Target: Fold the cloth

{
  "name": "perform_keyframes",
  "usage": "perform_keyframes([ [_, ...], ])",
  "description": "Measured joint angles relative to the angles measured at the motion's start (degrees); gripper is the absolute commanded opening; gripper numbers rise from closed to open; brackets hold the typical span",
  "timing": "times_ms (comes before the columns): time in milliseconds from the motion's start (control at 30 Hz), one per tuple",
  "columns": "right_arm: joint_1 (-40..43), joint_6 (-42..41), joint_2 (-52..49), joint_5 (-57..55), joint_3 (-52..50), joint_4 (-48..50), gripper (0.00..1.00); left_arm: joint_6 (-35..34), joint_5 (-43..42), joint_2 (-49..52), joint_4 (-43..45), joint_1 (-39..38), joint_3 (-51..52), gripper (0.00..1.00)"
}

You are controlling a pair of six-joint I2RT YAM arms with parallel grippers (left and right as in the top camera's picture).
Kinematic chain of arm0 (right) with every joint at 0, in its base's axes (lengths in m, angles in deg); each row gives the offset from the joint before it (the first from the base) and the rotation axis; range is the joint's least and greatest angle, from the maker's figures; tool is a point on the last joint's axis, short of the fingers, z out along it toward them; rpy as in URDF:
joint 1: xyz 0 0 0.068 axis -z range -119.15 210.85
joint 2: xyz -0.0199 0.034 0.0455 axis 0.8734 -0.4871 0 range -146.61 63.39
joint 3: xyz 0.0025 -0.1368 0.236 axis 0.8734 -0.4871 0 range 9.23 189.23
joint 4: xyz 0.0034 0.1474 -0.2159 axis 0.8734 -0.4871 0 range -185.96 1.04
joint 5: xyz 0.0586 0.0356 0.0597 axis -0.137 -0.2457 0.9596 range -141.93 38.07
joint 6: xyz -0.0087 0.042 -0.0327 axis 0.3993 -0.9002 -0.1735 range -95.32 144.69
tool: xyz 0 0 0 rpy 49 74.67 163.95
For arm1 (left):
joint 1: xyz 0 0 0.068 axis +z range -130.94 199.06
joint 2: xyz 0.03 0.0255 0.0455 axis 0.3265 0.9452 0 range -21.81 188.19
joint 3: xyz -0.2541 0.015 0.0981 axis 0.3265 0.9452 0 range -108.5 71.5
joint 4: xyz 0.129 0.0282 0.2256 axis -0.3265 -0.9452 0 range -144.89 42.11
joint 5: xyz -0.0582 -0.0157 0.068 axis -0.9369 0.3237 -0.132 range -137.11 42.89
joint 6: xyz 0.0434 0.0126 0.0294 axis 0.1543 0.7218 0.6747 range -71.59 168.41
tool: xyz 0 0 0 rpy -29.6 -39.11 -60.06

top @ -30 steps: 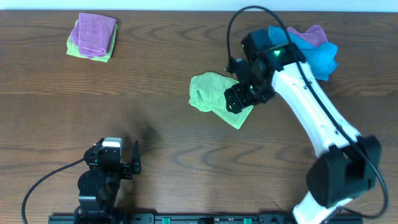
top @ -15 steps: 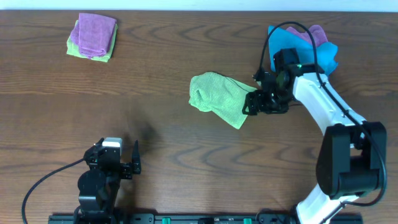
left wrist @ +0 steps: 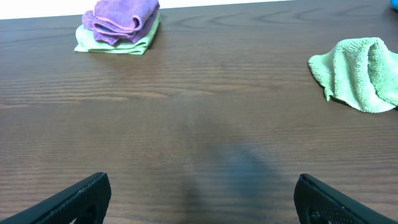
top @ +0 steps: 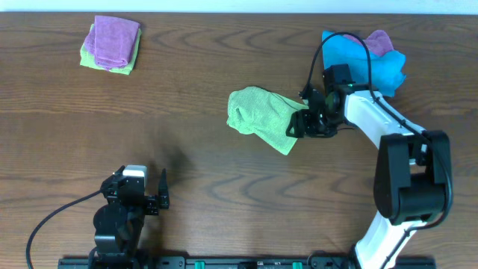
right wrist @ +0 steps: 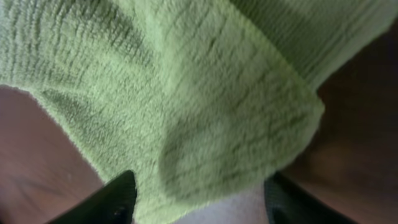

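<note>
The cloth point(top: 258, 116) is a lime-green towel lying crumpled at mid-table; it also shows at the far right of the left wrist view point(left wrist: 360, 74). My right gripper point(top: 296, 125) is down at its right edge. In the right wrist view the cloth point(right wrist: 186, 93) fills the frame, and its near edge lies between the two fingertips of the right gripper point(right wrist: 199, 193). The fingers stand apart, with a gap still showing beside the right one. My left gripper point(left wrist: 202, 186) is open over bare wood near the front left, far from the cloth.
A folded purple cloth on a green one point(top: 112, 43) lies at the back left, also seen in the left wrist view point(left wrist: 121, 25). A bright blue cloth point(top: 373, 63) with a purple one point(top: 377, 41) is heaped at the back right, just behind the right arm.
The right arm has dropped low at the cloth's right edge. Its jaws have narrowed around the cloth's edge. The left arm has not moved.
</note>
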Motion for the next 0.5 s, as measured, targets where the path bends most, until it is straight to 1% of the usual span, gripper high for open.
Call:
perform_keyframes([
  [33, 0.04, 0.02, -0.09, 0.11, 0.00, 0.33, 0.33, 0.00, 0.00, 0.00, -0.02, 0.00, 0.00, 0.95],
  [67, 0.15, -0.83, -0.13, 0.15, 0.00, 0.61, 0.29, 0.00, 0.00, 0.00, -0.02, 0.00, 0.00, 0.95],
  [200, 0.52, -1.95, -0.13, 0.33, 0.00, 1.29, 0.22, -0.02, 0.00, 0.00, -0.02, 0.00, 0.00, 0.95],
  [267, 0.57, -2.56, -0.13, 0.35, 0.09, 1.31, 0.21, 0.00, 0.00, 0.00, -0.02, 0.00, 0.00, 0.95],
  [300, 0.57, -2.73, -0.13, 0.35, 0.22, 1.18, 0.18, -0.02, 0.00, 0.00, -0.02, 0.00, 0.00, 0.95],
  [400, 0.57, -3.67, -0.13, 0.52, 1.90, -0.13, 0.01, -0.02, 0.00, 0.00, 0.00, 0.00, 0.00, 0.95],
  [500, 0.57, -3.91, -0.22, 0.61, 5.05, -2.38, 0.01, 0.00, 0.00, 0.00, -0.02, 0.00, 0.00, 0.95],
])
